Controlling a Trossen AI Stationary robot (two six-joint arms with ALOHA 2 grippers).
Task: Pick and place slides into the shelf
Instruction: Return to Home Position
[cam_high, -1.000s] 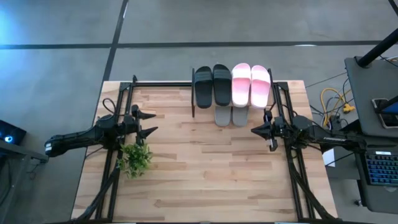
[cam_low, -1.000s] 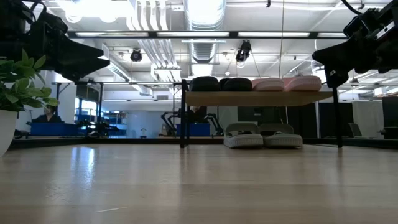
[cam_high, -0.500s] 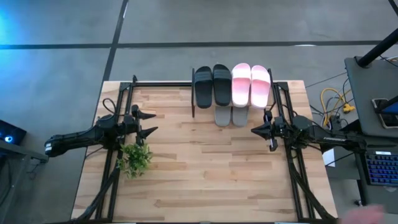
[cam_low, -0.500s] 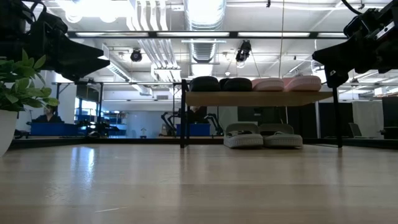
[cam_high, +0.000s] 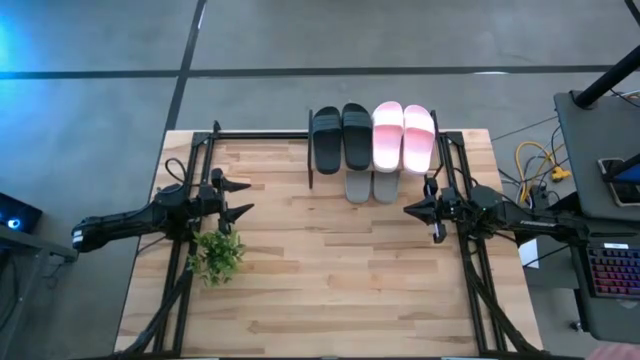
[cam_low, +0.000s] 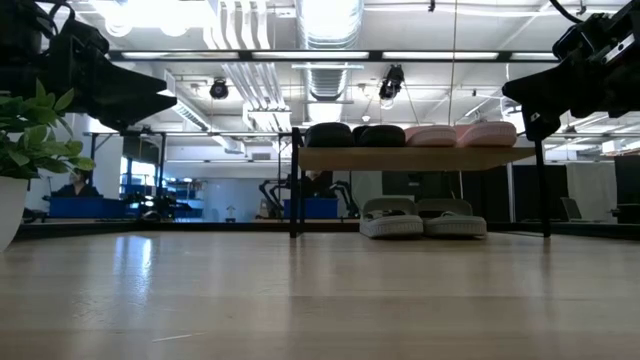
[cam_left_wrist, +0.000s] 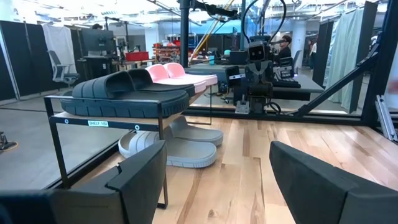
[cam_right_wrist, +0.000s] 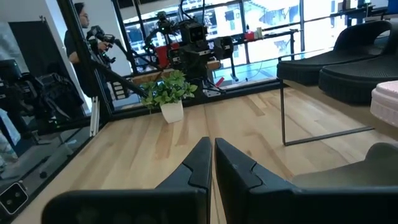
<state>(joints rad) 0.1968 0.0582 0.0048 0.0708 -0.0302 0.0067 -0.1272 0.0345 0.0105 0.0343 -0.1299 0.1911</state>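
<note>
Wide wooden table seen from above. At its far edge, small two-tier shelf. On the top board, black slides next to pink slides. Beneath the board, on the table, grey slides. Near the left side, potted plant. Just beside it, left gripper, jaws spread, holding nothing. Over the right side, right gripper, jaws pressed together, holding nothing.

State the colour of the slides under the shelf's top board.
Those slides are grey; the low view shows them best.
</note>
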